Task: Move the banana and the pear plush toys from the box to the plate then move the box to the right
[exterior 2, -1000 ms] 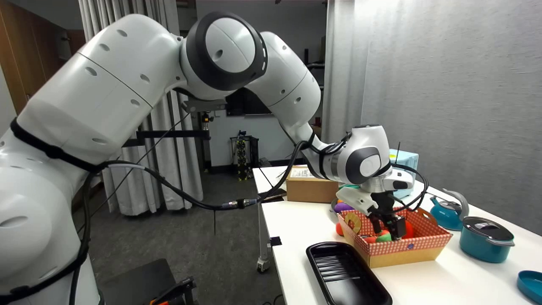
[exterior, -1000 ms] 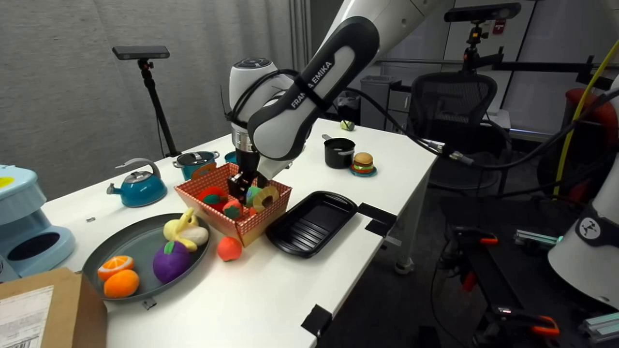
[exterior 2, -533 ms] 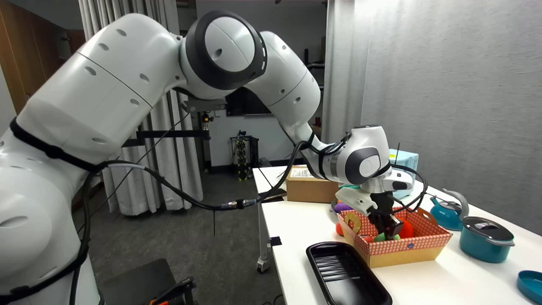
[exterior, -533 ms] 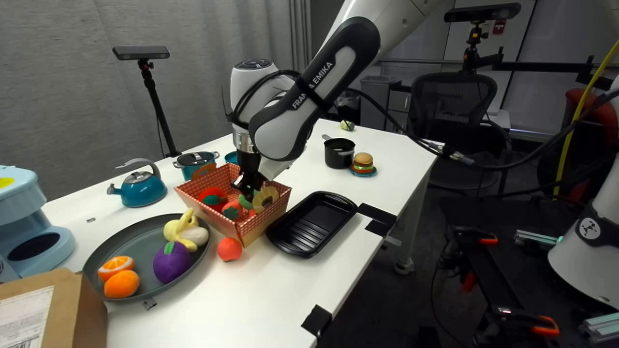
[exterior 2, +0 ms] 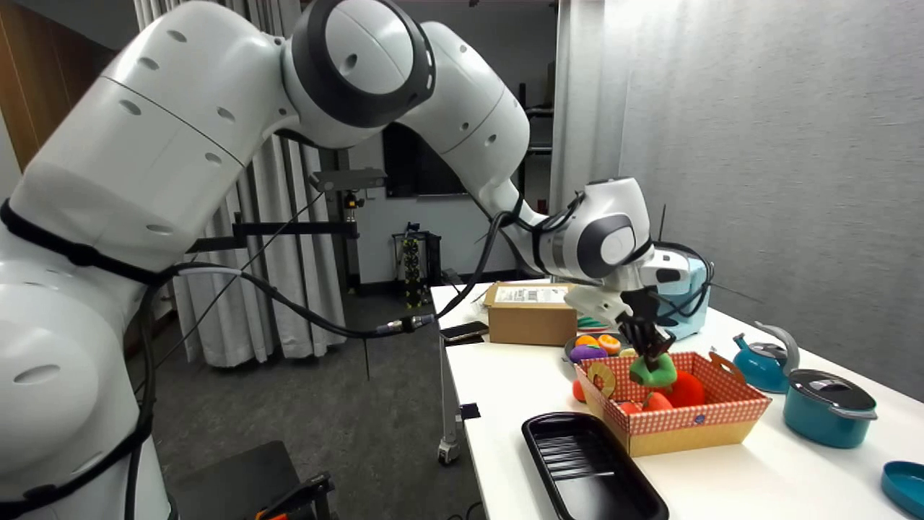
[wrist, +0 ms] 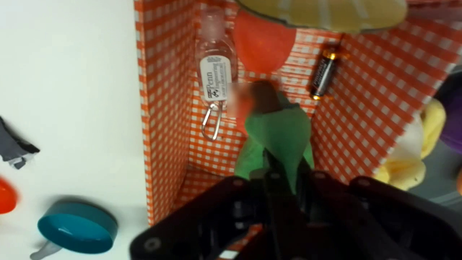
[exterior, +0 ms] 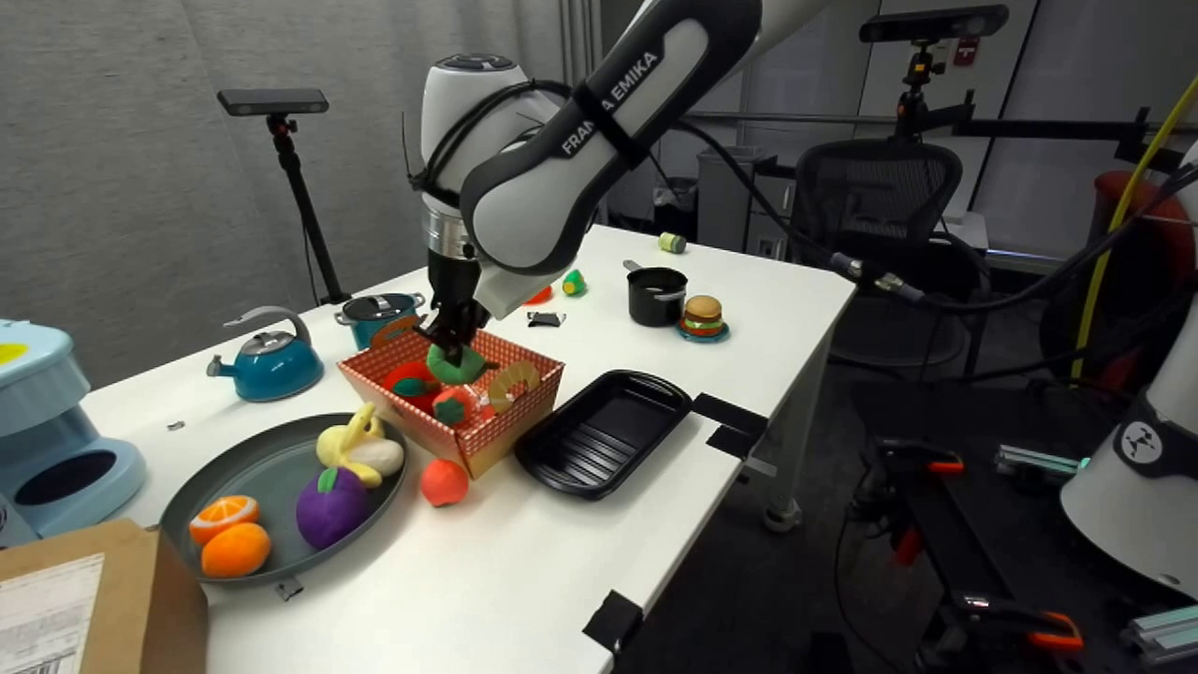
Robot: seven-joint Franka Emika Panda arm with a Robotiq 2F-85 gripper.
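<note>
Wrist view: pear (wrist: 279,131) (green) pinched in the end effector (wrist: 287,167).

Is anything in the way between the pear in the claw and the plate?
Yes, the wall of the box facing the plate. The pear hangs from the claw over the box floor; I can't tell whether it clears that wall. The banana lies on the plate's side nearest the box.

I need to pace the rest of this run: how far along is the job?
Done: the banana lies on the plate, near its rim. In hand: the gripper grips the pear over the box. Left: setting the pear on the plate, then, it seems, moving the box, which stands beside the plate, right.
</note>
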